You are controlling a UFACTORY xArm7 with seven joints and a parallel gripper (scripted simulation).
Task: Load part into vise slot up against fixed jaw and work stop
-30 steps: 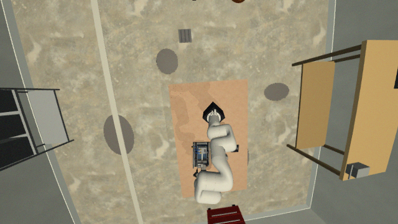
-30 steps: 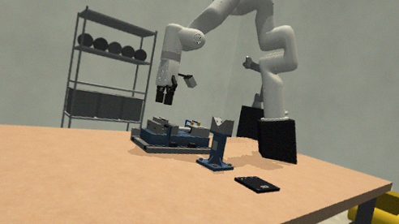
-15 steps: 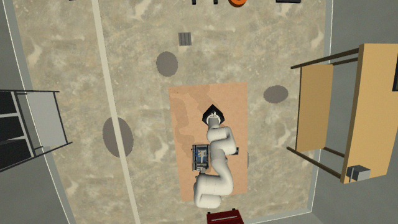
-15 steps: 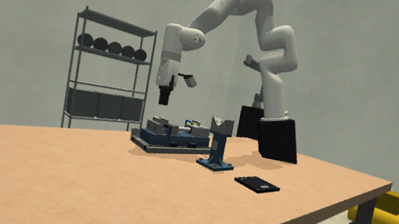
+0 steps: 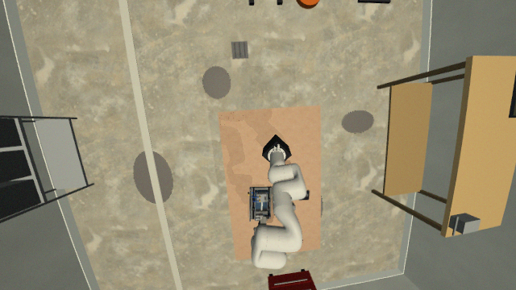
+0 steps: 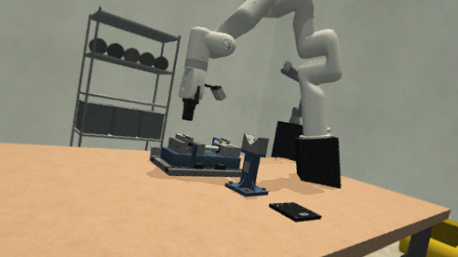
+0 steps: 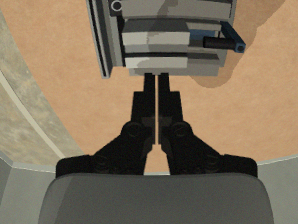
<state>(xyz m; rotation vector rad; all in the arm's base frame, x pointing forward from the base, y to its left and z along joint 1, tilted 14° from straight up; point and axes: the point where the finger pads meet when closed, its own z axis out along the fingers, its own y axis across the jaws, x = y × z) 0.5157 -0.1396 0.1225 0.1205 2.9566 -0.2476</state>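
Arm w/ fingers (image 6: pixel 187 114) shut, empty, hanging above vise (image 6: pixel 198 153); V-block (image 6: pixel 254 144) beside, infeed plate (image 6: pixel 295 211) nearer.

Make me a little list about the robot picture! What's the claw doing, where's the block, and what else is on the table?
claw: gripper, shut, holding nothing
claw position: raised above the vise
block: grey part lying between the vise jaws
work stop: dark rod pointing in from the side
infeed plate: black plate, nothing on it
V-block: on a blue stand, nothing in it
table: wooden top
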